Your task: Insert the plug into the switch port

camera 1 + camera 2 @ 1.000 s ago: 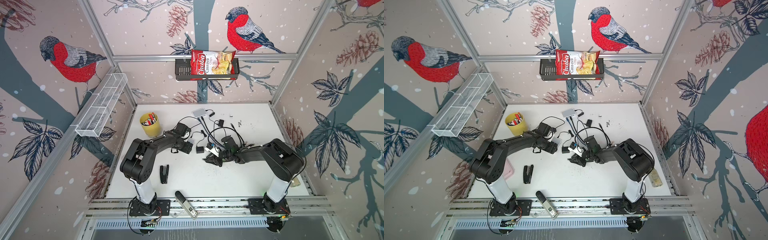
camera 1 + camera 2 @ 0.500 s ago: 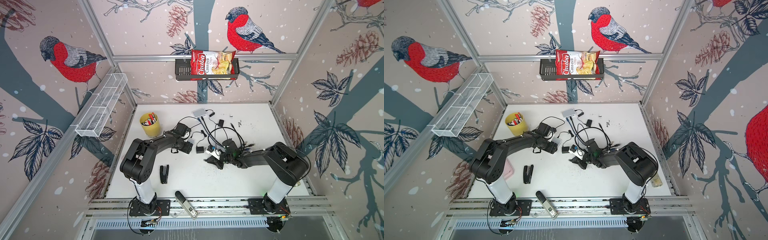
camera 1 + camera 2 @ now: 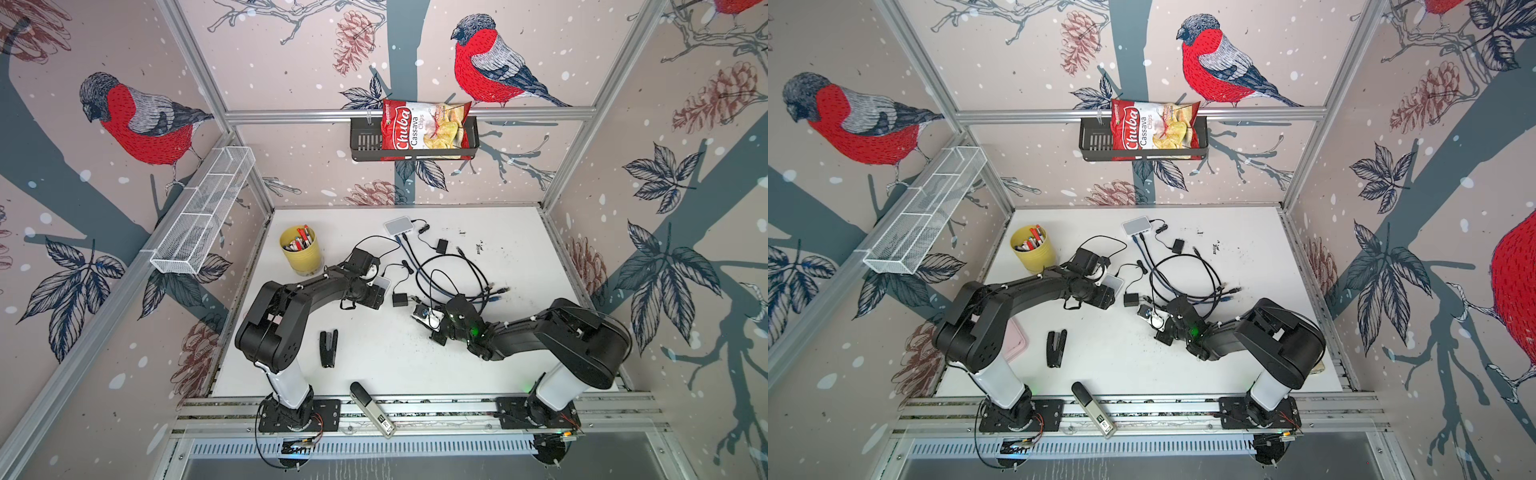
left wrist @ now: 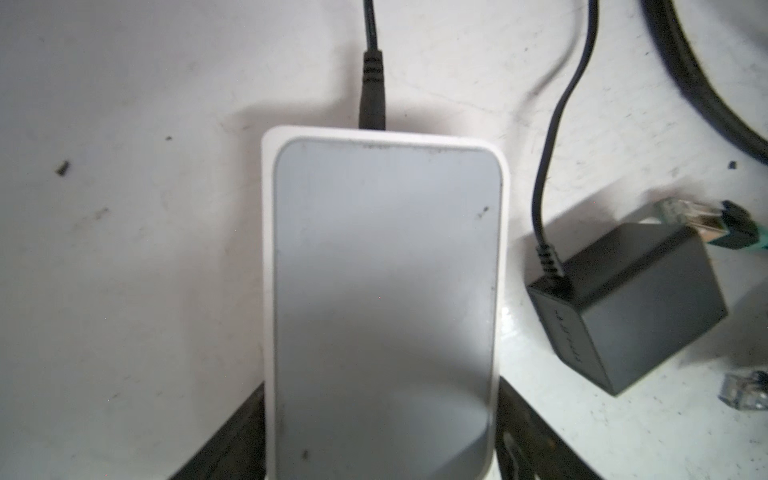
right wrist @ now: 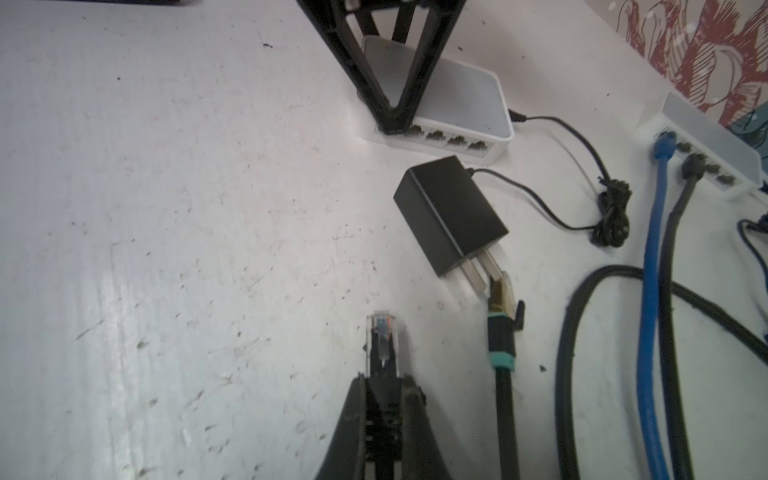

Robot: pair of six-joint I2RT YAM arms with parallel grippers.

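Observation:
The white switch lies flat on the table, a black power lead in its far end. My left gripper is open around it, one finger against each long side. In the right wrist view its row of ports faces the plug, and a left finger covers the first port. My right gripper is shut on the black boot of the clear plug. The plug's tip points toward the switch across a stretch of bare table. Both top views show the two grippers near the table's middle.
A black power adapter lies between plug and switch, slightly aside, with a gold-tipped plug touching its prongs. A second switch at the back holds blue and grey cables. Looped cables, a yellow pen cup and a stapler lie around.
My right gripper has closed on the plug and shifted a little. The left gripper stays around the switch.

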